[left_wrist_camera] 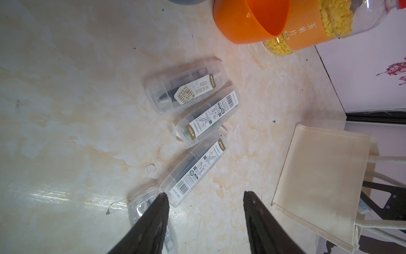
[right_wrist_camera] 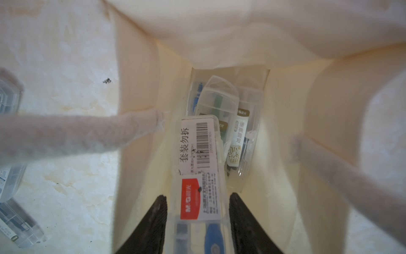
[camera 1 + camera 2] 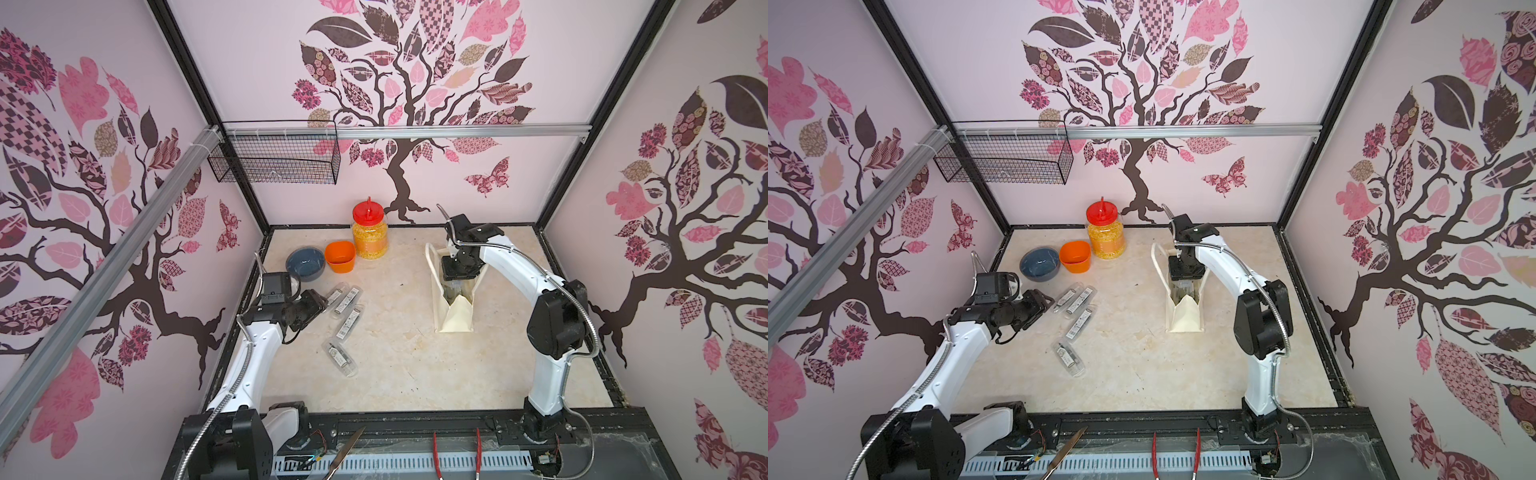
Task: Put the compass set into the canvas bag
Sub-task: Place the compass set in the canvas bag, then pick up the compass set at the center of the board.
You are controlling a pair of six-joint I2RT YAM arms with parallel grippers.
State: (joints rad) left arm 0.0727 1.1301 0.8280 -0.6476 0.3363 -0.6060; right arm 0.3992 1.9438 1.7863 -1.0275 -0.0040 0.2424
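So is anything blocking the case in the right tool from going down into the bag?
Nothing blocks it: the right tool holds the compass set inside the open canvas bag; only other cases lie at the bottom, beneath it.

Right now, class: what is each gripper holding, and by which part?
Right gripper: a clear compass case, pinched across its long sides near one end, inside the bag. Left gripper: open, nothing held.

left gripper (image 1: 206, 195): my jaws stand wide, nothing between | table (image 1: 66, 110): pale marble | clear compass cases in a row: case nearest the cup (image 1: 185, 88), middle case (image 1: 208, 116), case nearest my fingers (image 1: 195, 169) | fourth case (image 1: 140, 204): partly hidden by one finger (image 1: 151, 220) | canvas bag (image 1: 318, 182): apart from the cases | orange cup (image 1: 250, 22): just beside jar (image 1: 325, 26) of yellow flakes
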